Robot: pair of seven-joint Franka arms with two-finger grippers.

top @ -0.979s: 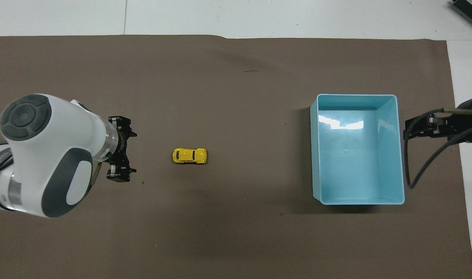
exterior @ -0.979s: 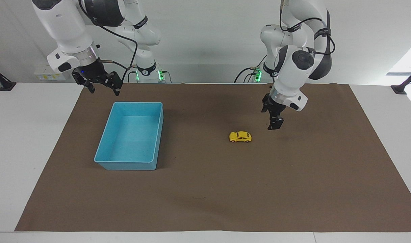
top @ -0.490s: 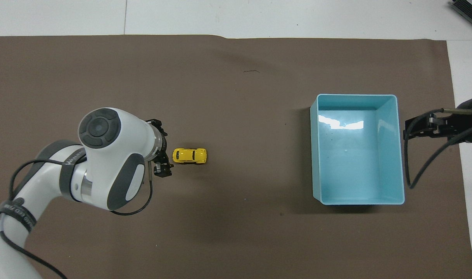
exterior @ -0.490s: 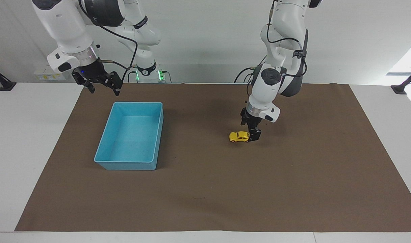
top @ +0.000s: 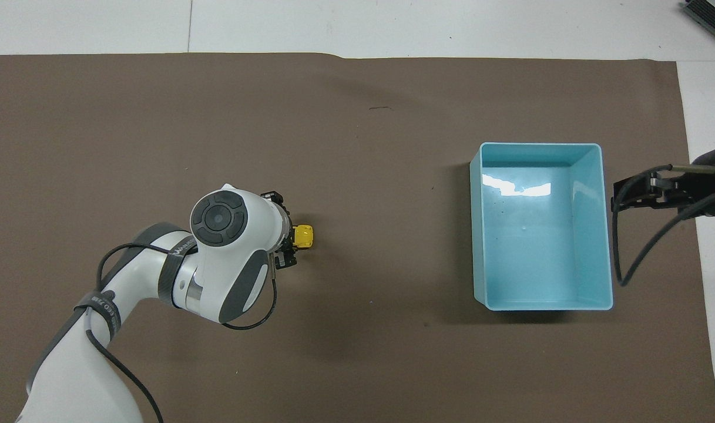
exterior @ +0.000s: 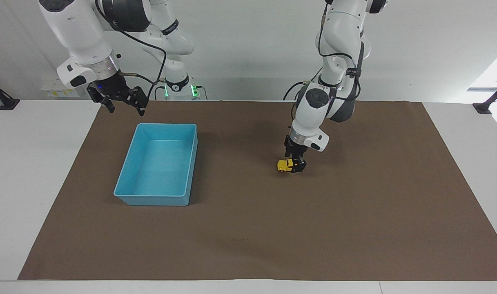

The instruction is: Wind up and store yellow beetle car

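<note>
The yellow beetle car (exterior: 284, 165) stands on the brown mat, about midway along the table. My left gripper (exterior: 297, 166) is down at mat level, set over the car's end toward the left arm, so only the car's other half (top: 304, 235) shows past the wrist. Seen from above, the left gripper (top: 286, 236) is mostly hidden under its own arm. The blue bin (exterior: 166, 125) stands empty toward the right arm's end. Beside it my right gripper (exterior: 125, 107) waits in the air, open and holding nothing, over the mat's edge by the bin (top: 539, 145).
The brown mat (exterior: 248, 237) covers most of the white table. Cables and the arms' bases stand at the robots' edge. A dark object (top: 710, 14) lies on the white table top off the mat, farther from the robots than the bin.
My left arm swung from beside the car toward the right arm's end, dropped to the mat and came down over the car's end. The car, the bin and my right arm stayed put.
</note>
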